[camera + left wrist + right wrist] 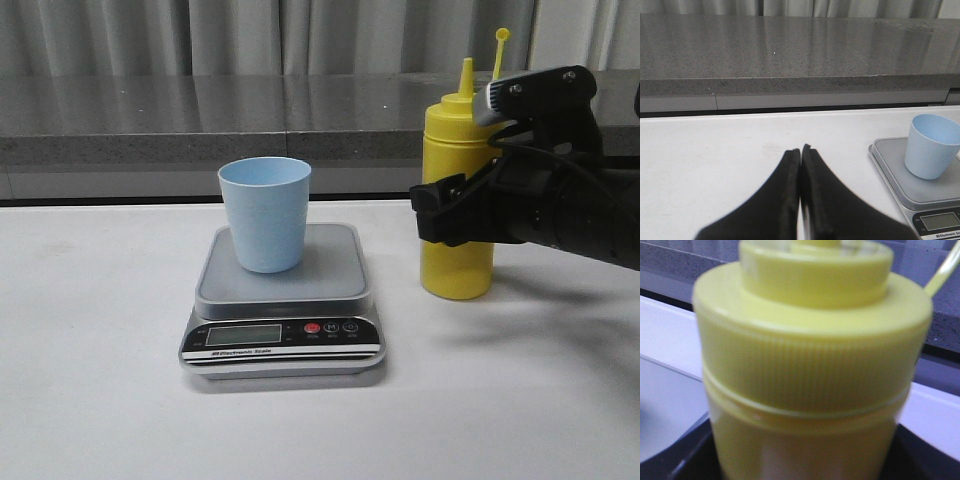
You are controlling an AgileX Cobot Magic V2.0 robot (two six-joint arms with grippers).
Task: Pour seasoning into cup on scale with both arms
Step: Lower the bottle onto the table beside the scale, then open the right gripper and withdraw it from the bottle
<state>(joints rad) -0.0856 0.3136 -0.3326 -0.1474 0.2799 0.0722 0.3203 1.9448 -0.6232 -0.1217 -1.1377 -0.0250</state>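
Right jaws point(452, 212) flanked the yellow squeeze bottle point(456, 190) at mid-body, whether clamped I couldn't tell; left jaws point(800, 152) were pressed together, empty; bottle stood on the worktop point(100, 350) beside the scale point(283, 300) carrying the blue cup point(265, 214); soft walls, so I judged a gentle mid-body grip best.

White table point(100, 400), grey stone ledge point(150, 120), pale curtains point(200, 35) behind

The scale point(282, 300) carries small white lettering reading "Electronic Scale" on its black front panel under the display; the button marks are too small to read.
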